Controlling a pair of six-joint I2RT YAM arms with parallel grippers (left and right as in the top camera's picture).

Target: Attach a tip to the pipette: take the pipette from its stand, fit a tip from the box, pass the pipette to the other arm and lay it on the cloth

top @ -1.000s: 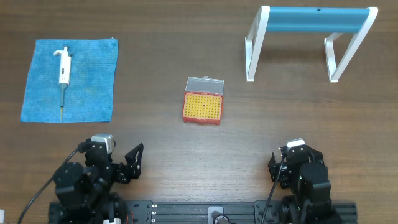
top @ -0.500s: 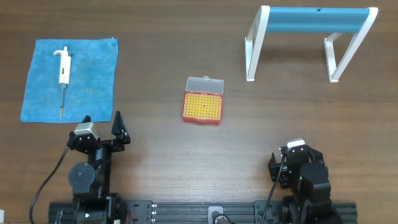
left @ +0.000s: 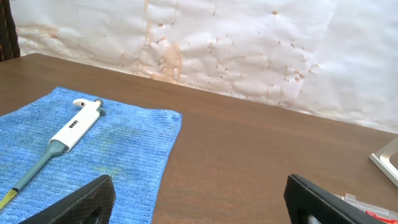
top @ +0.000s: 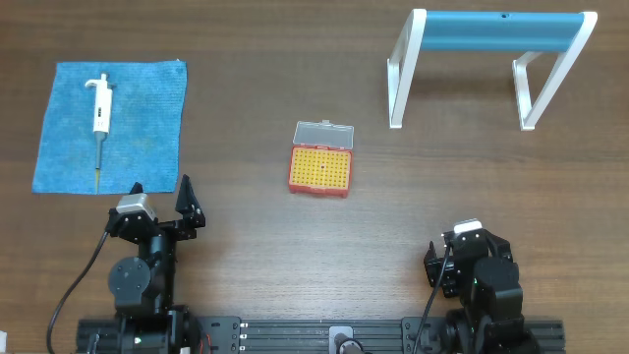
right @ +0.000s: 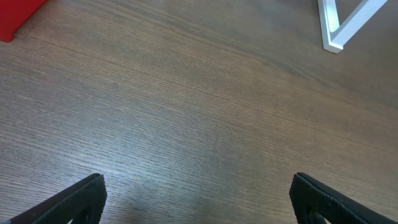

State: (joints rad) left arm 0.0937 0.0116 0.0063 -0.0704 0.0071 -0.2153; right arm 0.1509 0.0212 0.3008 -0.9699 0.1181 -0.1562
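Left claw is raised well above the brown wooden table, close in front of its own base, with both fingers spread wide and nothing between them. Just ahead of it and slightly to its left lies the blue cloth, whose near edge comes almost up to the claw's left finger. The pipette lies flat on that cloth. Its white head is at the end far from the claw, and its slim shaft runs back toward the claw and ends in a yellow tip near the cloth's near edge. From the left wrist the pipette shows ahead and to the left, resting on the cloth.

Ahead of the left claw and off to its right, about midway between the two arms, stands the red tip box with its clear lid folded open and rows of yellow tips showing.

The right claw is tucked near its base, low over bare table, and its fingers are also parted wide and hold nothing. Well ahead of it stands the pipette stand, a blue bar on white legs.
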